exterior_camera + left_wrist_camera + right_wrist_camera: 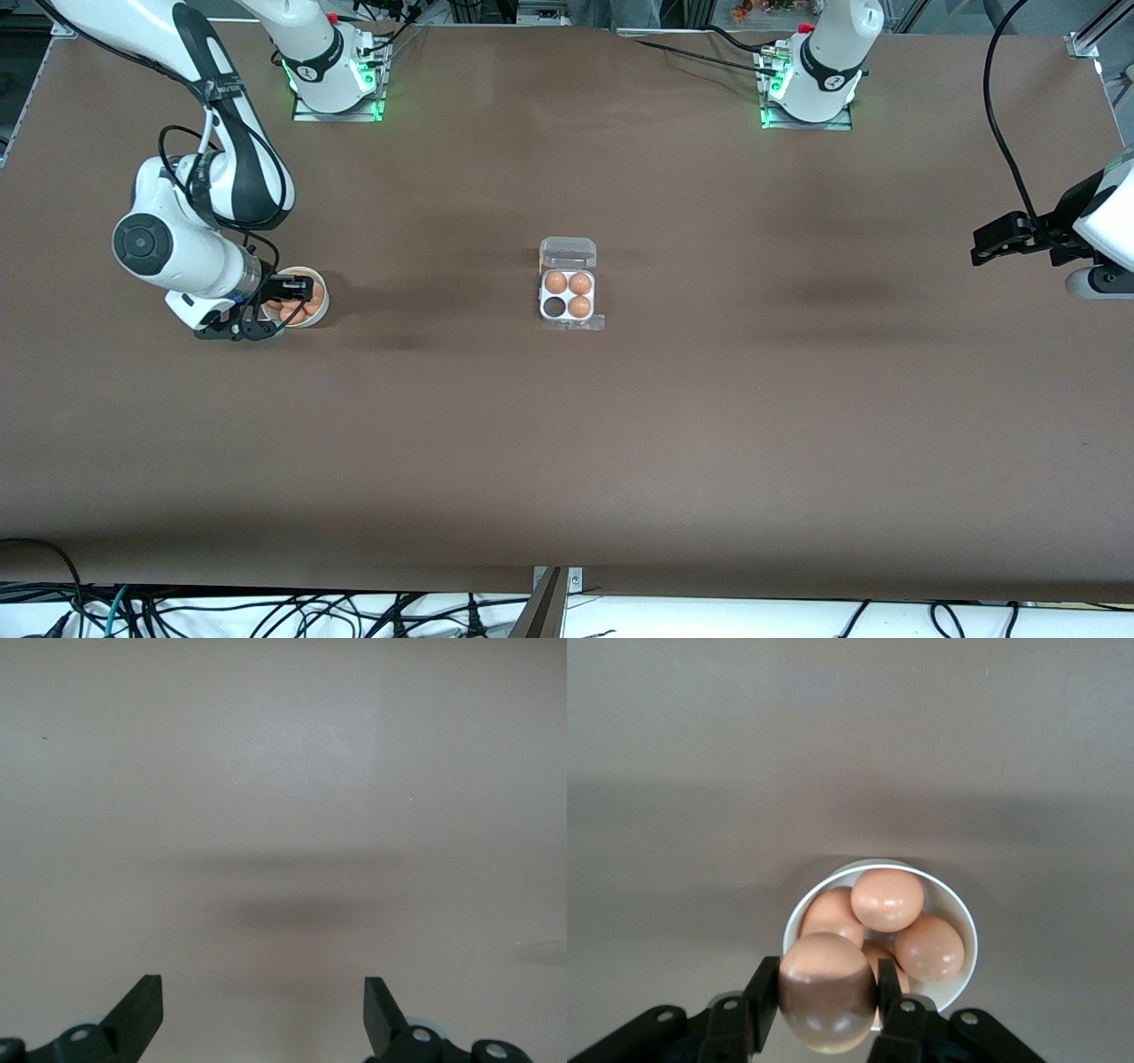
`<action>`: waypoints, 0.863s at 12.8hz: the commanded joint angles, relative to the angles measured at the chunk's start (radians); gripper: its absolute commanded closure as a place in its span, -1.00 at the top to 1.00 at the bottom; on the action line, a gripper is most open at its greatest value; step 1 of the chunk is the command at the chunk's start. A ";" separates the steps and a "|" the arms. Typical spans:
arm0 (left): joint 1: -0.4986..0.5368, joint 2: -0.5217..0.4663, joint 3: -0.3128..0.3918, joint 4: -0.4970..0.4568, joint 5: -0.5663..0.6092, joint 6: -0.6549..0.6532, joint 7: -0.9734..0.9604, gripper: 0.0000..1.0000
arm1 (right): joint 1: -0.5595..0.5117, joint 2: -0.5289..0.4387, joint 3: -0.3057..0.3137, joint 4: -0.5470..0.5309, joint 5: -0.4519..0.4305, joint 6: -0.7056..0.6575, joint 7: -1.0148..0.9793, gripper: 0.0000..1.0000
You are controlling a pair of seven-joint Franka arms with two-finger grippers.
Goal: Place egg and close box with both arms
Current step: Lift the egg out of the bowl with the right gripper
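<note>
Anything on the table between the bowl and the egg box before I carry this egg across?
Nothing: the front view shows bare table between the bowl and the box. The right gripper holds the egg.

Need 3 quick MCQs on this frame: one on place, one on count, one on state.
1. Where is the right tool?
A. over the bowl
B. over the box
C. at the table edge

2. How many eggs sit in the box?
A. two
B. three
C. four

3. What state is the left tool in?
A. shut on an egg
B. shut, empty
C. open, empty

Answers:
1 A, it hangs over the bowl of eggs at the right arm's end.
2 B, three cells are filled and one is dark.
3 C, its fingers stand apart over bare table.
</note>
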State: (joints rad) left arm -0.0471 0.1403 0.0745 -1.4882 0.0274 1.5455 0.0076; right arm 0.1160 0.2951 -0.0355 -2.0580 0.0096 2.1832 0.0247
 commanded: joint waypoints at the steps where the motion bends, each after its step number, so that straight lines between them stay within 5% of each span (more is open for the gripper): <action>1: -0.002 -0.001 0.004 0.017 -0.018 -0.008 -0.005 1.00 | 0.034 0.001 0.006 0.059 0.004 -0.051 -0.014 -0.51; 6: -0.002 -0.001 0.004 0.017 -0.020 -0.008 -0.006 1.00 | 0.047 0.001 0.068 0.102 0.067 -0.049 -0.084 -0.51; 11: -0.002 -0.001 0.004 0.017 -0.020 -0.008 -0.006 1.00 | 0.056 0.002 0.083 0.108 0.392 -0.034 -0.491 -0.51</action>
State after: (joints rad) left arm -0.0471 0.1402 0.0747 -1.4864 0.0274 1.5455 0.0076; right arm 0.1727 0.2951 0.0405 -1.9647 0.3079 2.1544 -0.3155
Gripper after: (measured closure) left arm 0.000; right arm 0.511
